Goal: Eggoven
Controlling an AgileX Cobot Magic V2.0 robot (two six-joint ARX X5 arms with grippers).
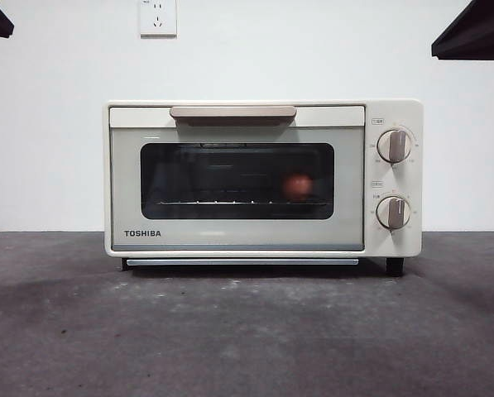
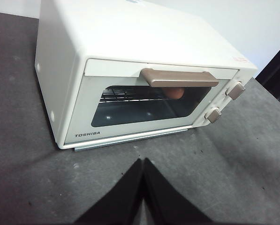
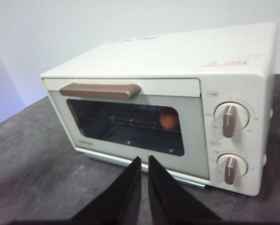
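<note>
the front view is evenly and softly lit and sharp, with a thin dark shadow under the oven (image 1: 263,178) on the grey tabletop (image 1: 247,331) and faint reflections in its dark glass. the left wrist view is bright, the oven's cream top nearly washed out. the right wrist view is softer and hazier, its near black fingers (image 3: 125,197) blurred.

The table (image 1: 247,331) is a dark grey, slightly mottled surface with faint pale specks. 1 thing stands directly on it: the cream toaster oven (image 1: 263,178), upright on its short black feet, door shut. It sits beyond the tips of the left gripper (image 2: 143,161) and the right gripper (image 3: 144,159), apart from both, with bare tabletop between.
</note>
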